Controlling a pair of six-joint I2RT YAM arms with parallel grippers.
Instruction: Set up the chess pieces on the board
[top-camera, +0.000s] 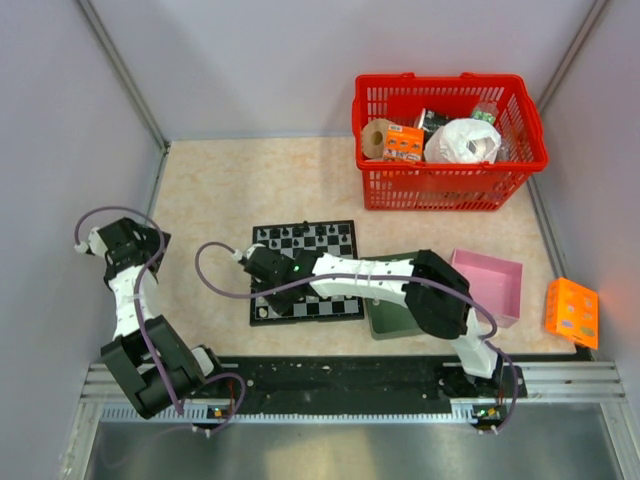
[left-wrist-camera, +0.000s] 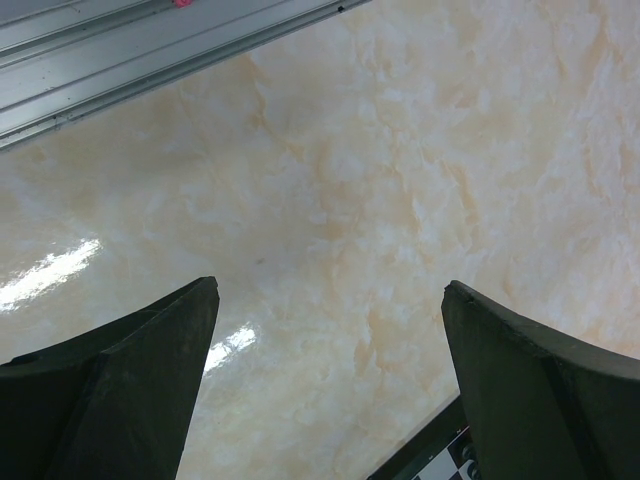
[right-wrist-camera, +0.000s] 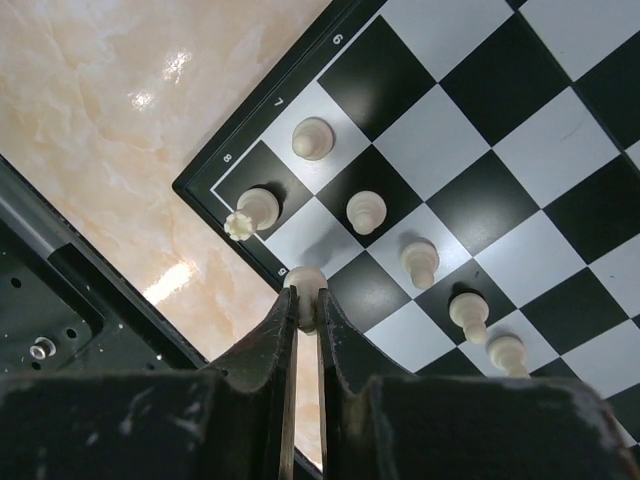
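Whitish plastic chess piece (right-wrist-camera: 307, 285) is pinched in the closed right gripper (right-wrist-camera: 306, 300), low centre of the right wrist view, right over the dark border of the flat black-and-white checkered chessboard (right-wrist-camera: 480, 150). My read: it's headed for an edge-row square next to the several whitish pieces (right-wrist-camera: 366, 212) sitting on squares in a diagonal line there. Left gripper (left-wrist-camera: 330, 290) is wide open and empty over the beige marbled table (left-wrist-camera: 400, 150), far left in the top view, probably just keeping clear.
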